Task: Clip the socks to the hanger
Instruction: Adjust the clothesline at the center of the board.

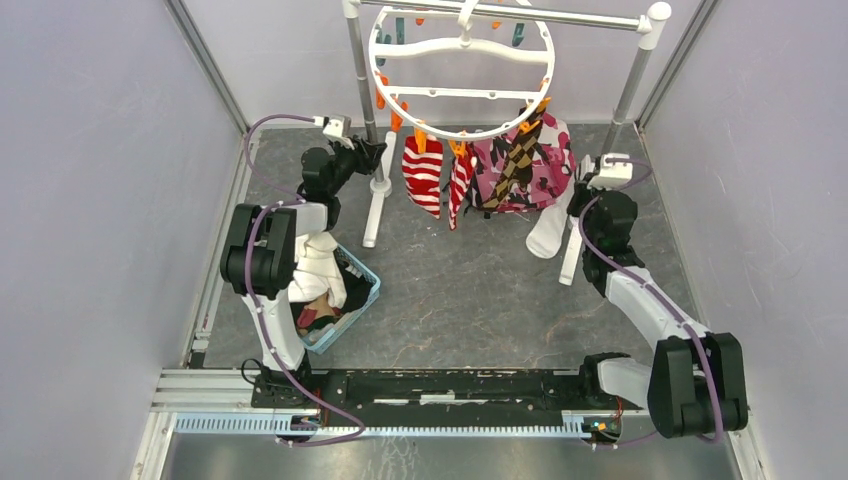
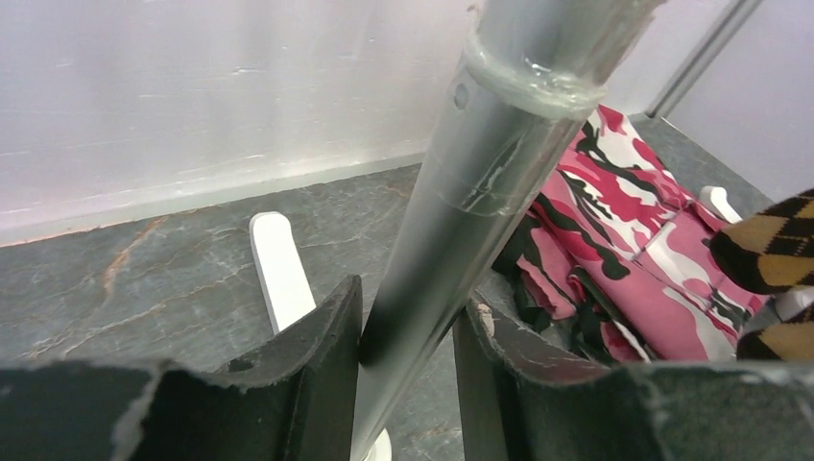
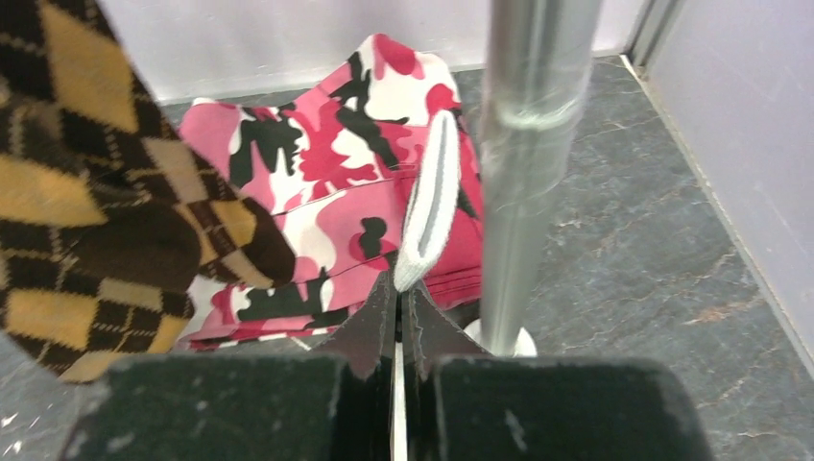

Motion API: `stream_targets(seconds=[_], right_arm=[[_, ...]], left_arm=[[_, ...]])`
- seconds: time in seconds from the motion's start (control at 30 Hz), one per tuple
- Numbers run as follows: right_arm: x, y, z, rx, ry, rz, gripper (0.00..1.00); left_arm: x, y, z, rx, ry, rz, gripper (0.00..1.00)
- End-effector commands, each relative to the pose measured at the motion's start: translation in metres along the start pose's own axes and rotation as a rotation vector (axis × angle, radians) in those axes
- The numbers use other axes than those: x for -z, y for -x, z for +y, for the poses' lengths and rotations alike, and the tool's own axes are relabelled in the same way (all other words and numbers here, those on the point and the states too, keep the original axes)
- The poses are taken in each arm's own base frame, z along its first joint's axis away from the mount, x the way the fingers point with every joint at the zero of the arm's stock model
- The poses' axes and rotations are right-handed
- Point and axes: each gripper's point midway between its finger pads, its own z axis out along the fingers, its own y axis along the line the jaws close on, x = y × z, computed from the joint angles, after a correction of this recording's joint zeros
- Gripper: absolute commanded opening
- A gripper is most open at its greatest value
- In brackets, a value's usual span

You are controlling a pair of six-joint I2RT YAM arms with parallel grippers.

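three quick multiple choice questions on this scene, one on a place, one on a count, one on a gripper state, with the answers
1. Where is the left gripper?
A) around the silver metal pole, one finger on each side
B) inside the blue plastic basket
C) on the pink camouflage cloth

2. How many red-and-white striped socks hang from the round white plastic hanger ring?
A) none
B) two
C) five

3. What is the state of the right gripper?
A) wide open and empty
B) shut on the cuff of a white sock with grey stripes
C) shut on the brown argyle sock

Answers:
1 A: the left wrist view shows the pole rising between its fingers.
2 B: two striped socks hang side by side below the ring's near rim.
3 B: the closed jaws pinch the cuff's end.
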Motion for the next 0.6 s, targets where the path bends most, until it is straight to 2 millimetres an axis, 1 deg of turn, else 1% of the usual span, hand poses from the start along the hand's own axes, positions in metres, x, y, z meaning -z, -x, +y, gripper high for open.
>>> stream_targets(seconds=[0.0, 0.17, 0.2, 0.27, 0.43, 0.57], right_arm=[[-0.016, 0.043, -0.013, -0.012, -0.040, -0.107, 0.00], [-0.020, 0.050, -0.041, -0.014, -0.108, -0.114, 0.00], [-0.020, 0.052, -0.050, -0.020, -0.128, -0.119, 0.00], [-0.022, 0.056, -0.063, -0.026, -0.157, -0.130, 0.00], [-0.033, 0.067, -0.083, -0.029, -0.186, -0.138, 0.00], [-0.038, 0.073, -0.105, -0.047, -0.211, -0.148, 0.00]], left_arm=[[0.001, 0.032, -0.036, -0.006, -0.161, -0.109, 0.38], [0.013, 0.030, -0.049, 0.012, -0.178, -0.110, 0.37], [0.015, 0.030, -0.053, 0.013, -0.182, -0.110, 0.37], [0.019, 0.029, -0.062, 0.014, -0.194, -0.105, 0.37], [0.025, 0.022, -0.092, 0.017, -0.235, -0.098, 0.37], [0.035, 0.016, -0.110, 0.029, -0.253, -0.090, 0.37]])
